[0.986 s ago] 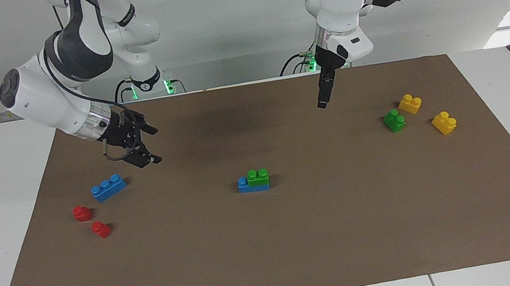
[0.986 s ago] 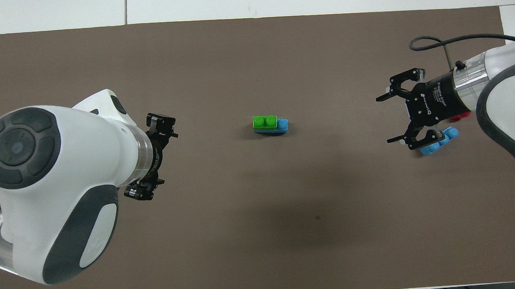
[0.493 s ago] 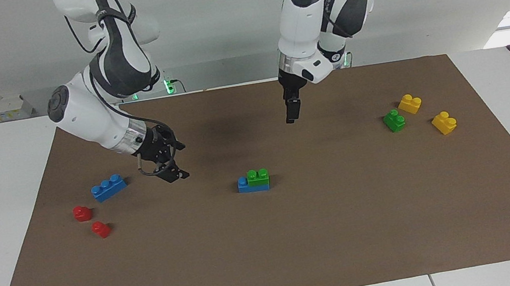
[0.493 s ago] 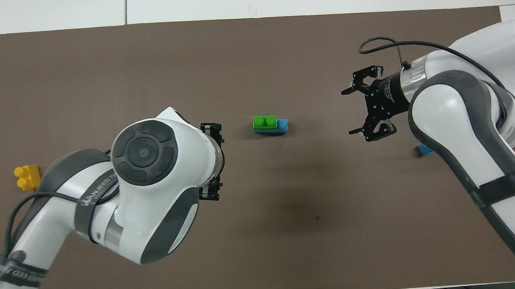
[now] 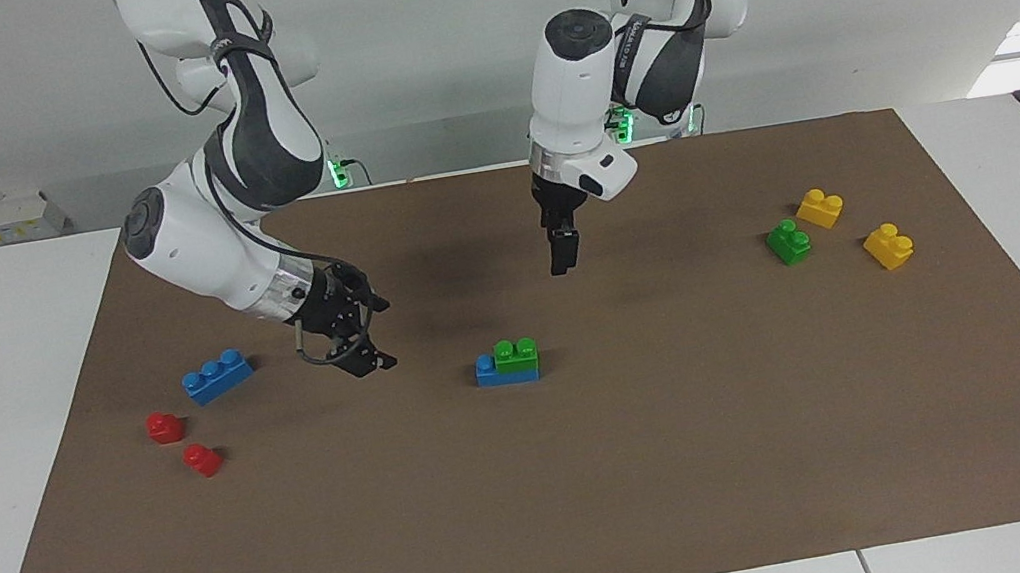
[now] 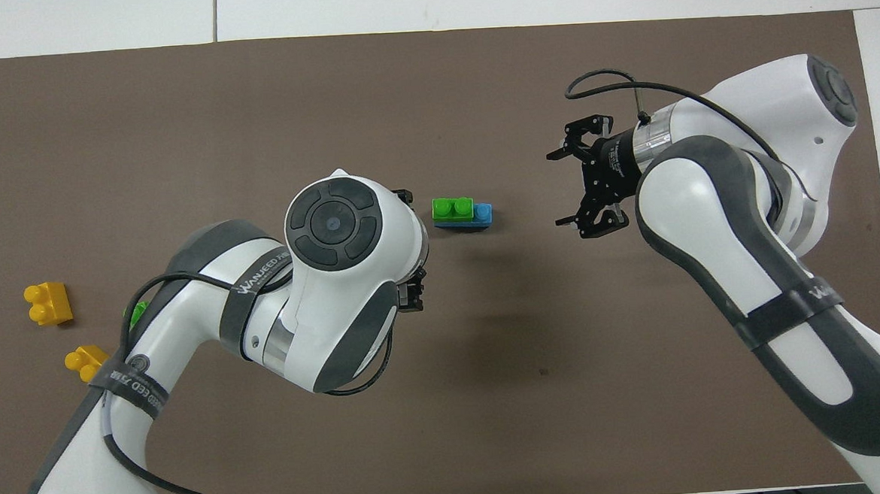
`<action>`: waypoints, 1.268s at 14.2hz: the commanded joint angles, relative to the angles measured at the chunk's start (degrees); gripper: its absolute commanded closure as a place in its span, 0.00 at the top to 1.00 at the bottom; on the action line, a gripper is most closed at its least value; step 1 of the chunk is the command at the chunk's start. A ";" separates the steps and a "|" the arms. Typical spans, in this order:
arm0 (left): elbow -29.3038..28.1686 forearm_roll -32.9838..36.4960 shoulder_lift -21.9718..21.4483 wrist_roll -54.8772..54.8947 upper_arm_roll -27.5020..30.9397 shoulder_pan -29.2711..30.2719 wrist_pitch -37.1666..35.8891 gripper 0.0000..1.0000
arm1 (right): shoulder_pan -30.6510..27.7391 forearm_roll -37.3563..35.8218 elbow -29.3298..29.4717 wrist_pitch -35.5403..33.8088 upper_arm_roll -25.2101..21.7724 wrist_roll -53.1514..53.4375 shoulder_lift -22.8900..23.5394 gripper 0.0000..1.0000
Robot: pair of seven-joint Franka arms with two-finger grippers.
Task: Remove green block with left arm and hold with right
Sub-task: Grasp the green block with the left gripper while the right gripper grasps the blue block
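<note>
A green block sits pressed on one end of a blue brick in the middle of the brown mat; the pair also shows in the overhead view, green block on blue brick. My left gripper hangs open and empty over the mat, just on the robots' side of the stack. In the overhead view its wrist hides all but the two fingertips. My right gripper is open and empty, high over the mat beside the stack toward the right arm's end. It also shows in the overhead view.
A second green brick and two yellow bricks lie toward the left arm's end. A blue three-stud brick and two red bricks lie toward the right arm's end.
Both grippers have moved in from their ends of the table toward the stack in the middle and come lower. The stack and the loose bricks have not moved.
</note>
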 commanded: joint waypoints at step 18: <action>16.21 0.35 17.71 -6.76 1.59 -0.95 5.57 1.00 | 7.79 5.12 -2.74 18.39 0.02 1.69 8.36 0.97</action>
